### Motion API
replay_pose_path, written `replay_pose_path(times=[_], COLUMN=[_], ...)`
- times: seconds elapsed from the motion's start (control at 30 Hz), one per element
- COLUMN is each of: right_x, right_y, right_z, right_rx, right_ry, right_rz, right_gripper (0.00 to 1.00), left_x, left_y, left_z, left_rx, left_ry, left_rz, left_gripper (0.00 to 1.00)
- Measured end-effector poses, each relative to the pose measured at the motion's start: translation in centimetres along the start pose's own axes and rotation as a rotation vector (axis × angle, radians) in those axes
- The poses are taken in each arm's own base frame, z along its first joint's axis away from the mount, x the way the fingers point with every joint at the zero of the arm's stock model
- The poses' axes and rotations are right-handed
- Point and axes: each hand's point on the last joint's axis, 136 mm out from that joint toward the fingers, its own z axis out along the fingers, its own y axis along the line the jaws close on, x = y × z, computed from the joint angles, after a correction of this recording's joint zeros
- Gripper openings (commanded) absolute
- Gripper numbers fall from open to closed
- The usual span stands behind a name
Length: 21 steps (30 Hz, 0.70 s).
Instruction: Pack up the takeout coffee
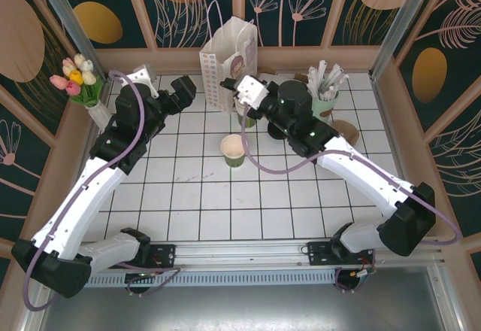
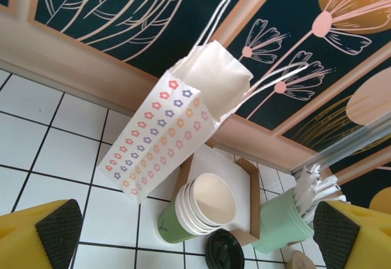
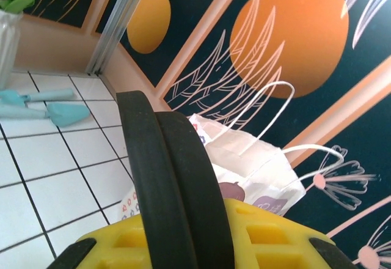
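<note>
The takeout coffee, a small dark-green paper cup (image 1: 234, 150), stands mid-table with its cream inside showing and no lid on it. The white paper bag (image 1: 229, 59) (image 2: 177, 128) (image 3: 256, 171) stands upright and open at the back. My right gripper (image 1: 237, 90) (image 3: 195, 232) hovers just in front of the bag, shut edge-on across a black round lid (image 3: 171, 177). My left gripper (image 1: 184, 89) (image 2: 197, 226) hangs open to the bag's left with nothing between its fingers (image 2: 58, 225).
Right of the bag are a stack of cream-lined green cups (image 2: 198, 211), a loose black lid (image 2: 225, 250), a cardboard tray (image 2: 250, 189) and a mint-green cup of wrapped straws (image 1: 325, 94) (image 2: 281, 220). A vase of tulips (image 1: 79, 81) stands at the back left. Wooden walls border the table.
</note>
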Motion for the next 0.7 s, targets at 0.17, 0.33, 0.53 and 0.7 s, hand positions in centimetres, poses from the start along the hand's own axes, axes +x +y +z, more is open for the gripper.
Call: replay_pose_path(times=[0.17,0.33,0.53,0.7], right_x=[-0.3,-1.6,-5.1,-5.3], right_y=[1.5,1.7,3.4,3.8], right_z=[0.5,0.7,0.2,-0.9], right_rx=[-0.010,0.003,-0.016,0.041], right_ry=[-0.002,-0.055,-0.201,-0.262], right_rz=[-0.182,-0.333,-0.500,-0.717], right_gripper=[0.02,0.02,0.02,0.01], left_x=[1.0,2.8,3.8,4.5], left_y=[-0.2,-0.7,-1.3,-1.6], left_z=[0.0,-0.8,-1.3,-1.7], left_rx=[0.023,0.054,0.102,0.120], left_ry=[0.047,0.169,0.347,0.465], left_rz=[0.024,0.036,0.040,0.061], left_gripper=[0.99,0.99,0.99,0.99])
